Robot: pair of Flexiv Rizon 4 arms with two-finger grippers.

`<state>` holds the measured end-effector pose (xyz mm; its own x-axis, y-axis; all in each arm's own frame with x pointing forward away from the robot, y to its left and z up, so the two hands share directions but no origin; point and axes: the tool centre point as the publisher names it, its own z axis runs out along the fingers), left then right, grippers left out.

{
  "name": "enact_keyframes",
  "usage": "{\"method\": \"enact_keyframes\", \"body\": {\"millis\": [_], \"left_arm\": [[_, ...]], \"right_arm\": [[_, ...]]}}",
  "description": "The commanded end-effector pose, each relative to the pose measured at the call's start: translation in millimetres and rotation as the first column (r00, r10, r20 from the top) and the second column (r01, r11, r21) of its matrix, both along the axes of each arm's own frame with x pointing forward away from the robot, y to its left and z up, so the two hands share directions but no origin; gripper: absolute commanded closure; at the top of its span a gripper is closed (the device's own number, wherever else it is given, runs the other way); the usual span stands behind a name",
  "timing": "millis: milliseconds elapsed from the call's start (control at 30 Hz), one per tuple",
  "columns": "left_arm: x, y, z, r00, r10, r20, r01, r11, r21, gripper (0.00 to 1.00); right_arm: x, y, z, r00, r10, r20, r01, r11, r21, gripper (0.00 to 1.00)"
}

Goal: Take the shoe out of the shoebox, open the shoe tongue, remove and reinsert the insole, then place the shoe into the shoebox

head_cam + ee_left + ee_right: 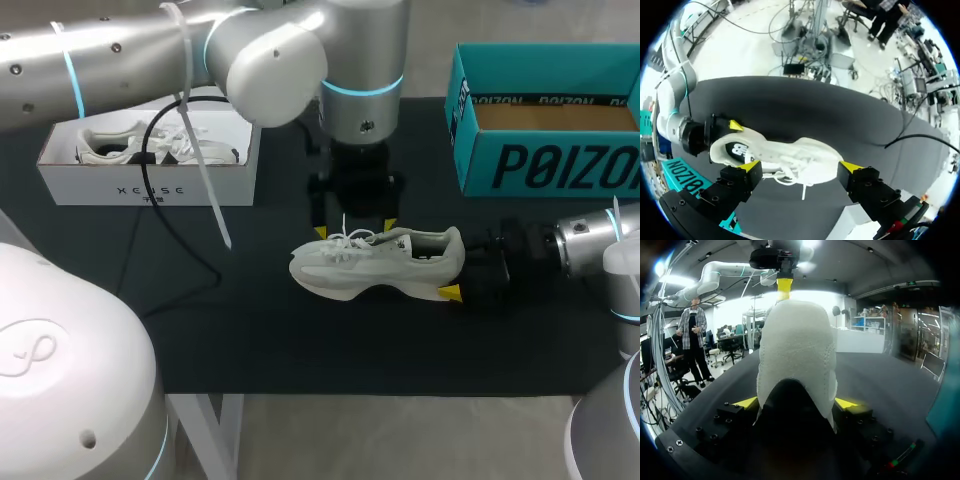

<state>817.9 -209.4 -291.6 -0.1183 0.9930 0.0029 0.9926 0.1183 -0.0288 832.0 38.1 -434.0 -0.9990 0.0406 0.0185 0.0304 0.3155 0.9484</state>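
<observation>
The shoe (380, 262) lies on its sole in the middle of the dark worktop (300, 345), toe towards my left and heel towards my right. The right fingers (746, 401) are closed on the heel, one yellow tip against each side. That looks like a steadying hold, pinning the shoe while the other arm works at the opening.

The left fingers (751, 166) hang above the laces, spread wide and holding nothing. One tip is near the collar and the other towards the toe, so they span the lacing lengthwise. I judge this a stance for reaching down to the tongue, which looks not yet drawn open. I can see part of the insole in the left wrist view.

Around the shoe the worktop is bare on the near side, leaving room to tilt or slide it towards me. The teal shoebox (540, 130) stands open near the far right corner, close behind the right arm, so the way back to it is short but cramped by that arm. A white box (150, 165) holding another shoe stands well apart at the far left. A black cable (190, 240) trails from the left arm past it and could drag if that arm swings.
</observation>
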Motion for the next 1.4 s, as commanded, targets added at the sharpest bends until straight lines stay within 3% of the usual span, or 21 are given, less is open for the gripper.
{"method": "enact_keyframes", "body": {"millis": [33, 100, 133, 167, 233, 267, 300, 433, 667, 1067, 1200, 1400], "left_arm": [[4.5, -12.1, -1.6, 0.995, -0.097, 0.025, 0.097, 0.995, 0.014, 0.0], [8.1, -18.0, 4.6, 0.996, 0.066, 0.059, -0.068, 0.997, 0.033, 0.0], [12.1, -22.9, 6.8, 0.972, 0.213, 0.1, -0.219, 0.974, 0.055, 0.0], [19.1, -26.4, 11.4, 0.918, 0.389, 0.079, -0.394, 0.916, 0.078, 0.0], [35.0, -25.1, 17.5, 0.697, 0.709, 0.108, -0.716, 0.68, 0.158, 0.0], [46.5, -16.2, 21.3, 0.55, 0.833, 0.056, -0.823, 0.529, 0.206, 0.0], [51.9, -11.5, 23.7, 0.453, 0.89, 0.051, -0.873, 0.432, 0.226, 0.0], [72.4, 6.1, 25.8, 0.332, 0.94, -0.074, -0.889, 0.338, 0.308, 0.0], [73.7, 6.9, 24.1, 0.122, 0.989, -0.078, -0.911, 0.143, 0.387, 0.0], [73.7, 6.9, 24.1, 0.122, 0.989, -0.078, -0.911, 0.143, 0.387, 0.0], [82.3, -1.4, 28.2, -0.361, 0.932, 0.009, -0.758, -0.3, 0.579, 0.0], [95.7, 7.9, 15.3, -0.509, 0.857, 0.083, -0.644, -0.443, 0.624, 0.0]], "right_arm": [[1.4, 3.0, -2.8, 1.0, -0.001, -0.001, 0.001, 1.0, -0.003, 1.0], [1.4, 3.0, -2.8, 1.0, -0.001, -0.001, 0.001, 1.0, -0.003, 1.0], [1.4, 3.0, -2.8, 1.0, -0.001, -0.001, 0.001, 1.0, -0.003, 1.0], [1.4, 3.0, -2.8, 1.0, -0.001, -0.001, 0.001, 1.0, -0.003, 1.0], [1.4, 3.0, -2.8, 1.0, -0.001, -0.001, 0.001, 1.0, -0.003, 1.0], [1.4, 3.0, -2.8, 1.0, -0.001, -0.001, 0.001, 1.0, -0.003, 1.0], [1.4, 3.0, -2.8, 1.0, -0.001, -0.001, 0.001, 1.0, -0.003, 1.0], [1.4, 3.0, -2.8, 1.0, -0.001, -0.001, 0.001, 1.0, -0.003, 1.0], [1.4, 3.0, -2.8, 1.0, -0.001, -0.001, 0.001, 1.0, -0.003, 1.0], [1.4, 3.0, -2.8, 1.0, -0.001, -0.001, 0.001, 1.0, -0.003, 1.0], [1.4, 3.0, -2.8, 1.0, -0.001, -0.001, 0.001, 1.0, -0.003, 1.0], [1.4, 3.0, -2.8, 1.0, -0.001, -0.001, 0.001, 1.0, -0.003, 1.0]]}}
